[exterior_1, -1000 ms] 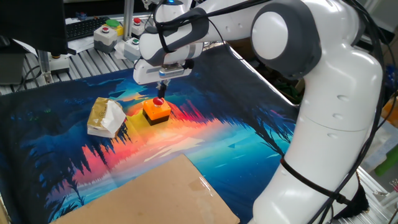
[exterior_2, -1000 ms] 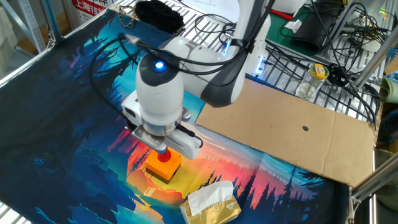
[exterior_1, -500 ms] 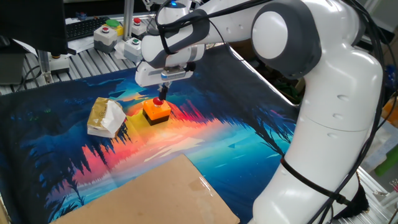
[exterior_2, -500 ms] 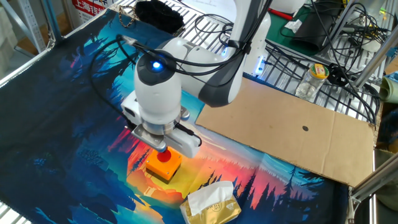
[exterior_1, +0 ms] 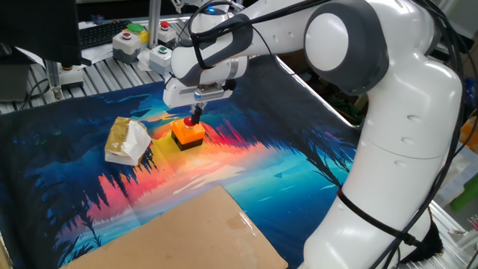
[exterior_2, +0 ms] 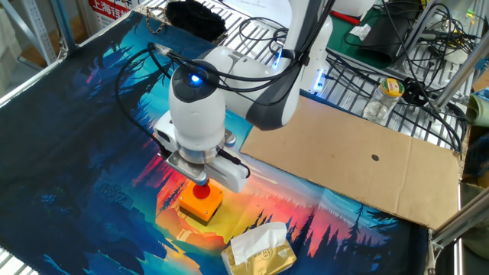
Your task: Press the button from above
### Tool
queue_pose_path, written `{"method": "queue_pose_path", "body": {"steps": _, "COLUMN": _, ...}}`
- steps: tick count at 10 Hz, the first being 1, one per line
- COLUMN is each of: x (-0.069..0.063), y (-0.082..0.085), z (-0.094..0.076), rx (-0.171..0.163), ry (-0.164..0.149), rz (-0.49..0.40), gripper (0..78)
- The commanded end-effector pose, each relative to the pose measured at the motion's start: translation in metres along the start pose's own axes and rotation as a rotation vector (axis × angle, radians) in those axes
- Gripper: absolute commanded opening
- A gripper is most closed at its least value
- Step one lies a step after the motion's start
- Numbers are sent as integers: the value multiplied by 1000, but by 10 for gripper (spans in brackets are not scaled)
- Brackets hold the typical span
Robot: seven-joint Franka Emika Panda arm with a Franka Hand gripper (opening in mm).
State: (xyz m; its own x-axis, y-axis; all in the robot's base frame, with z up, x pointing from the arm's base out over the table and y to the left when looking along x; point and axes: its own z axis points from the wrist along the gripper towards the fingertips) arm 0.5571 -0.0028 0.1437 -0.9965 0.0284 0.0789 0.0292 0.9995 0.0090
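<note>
Arm shell – glossy white plastic, grey smooth joints. Table mat – printed cloth-like sheet, slight sheen. Button – glossy red plastic on matt orange box. Cardboard sheet matt brown. Paper-like lump, crinkled.

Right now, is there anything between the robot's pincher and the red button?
No. In one fixed view the gripper sits right over the button with nothing else between them. The other fixed view shows the same.
</note>
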Motion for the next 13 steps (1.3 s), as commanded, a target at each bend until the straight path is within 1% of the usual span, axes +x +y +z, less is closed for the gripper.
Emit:
{"method": "queue_pose_path", "body": {"steps": 1, "x": -2, "y": 1, "z": 1, "rx": -1, "ry": -5, "rz": 2, "gripper": 0}}
{"method": "queue_pose_path", "body": {"steps": 5, "x": -3, "y": 3, "z": 2, "rx": -5, "ry": -4, "rz": 8, "gripper": 0}}
{"method": "queue_pose_path", "body": {"steps": 6, "x": -5, "y": 5, "z": 5, "rx": -7, "ry": -5, "rz": 10, "gripper": 0}}
{"method": "queue_pose_path", "body": {"steps": 8, "x": -11, "y": 11, "z": 22, "rx": -6, "ry": -25, "rz": 11, "gripper": 0}}
{"method": "queue_pose_path", "body": {"steps": 9, "x": -13, "y": 12, "z": 27, "rx": -6, "ry": -31, "rz": 11, "gripper": 0}}
{"method": "queue_pose_path", "body": {"steps": 13, "x": -14, "y": 12, "z": 30, "rx": -6, "ry": -34, "rz": 11, "gripper": 0}}
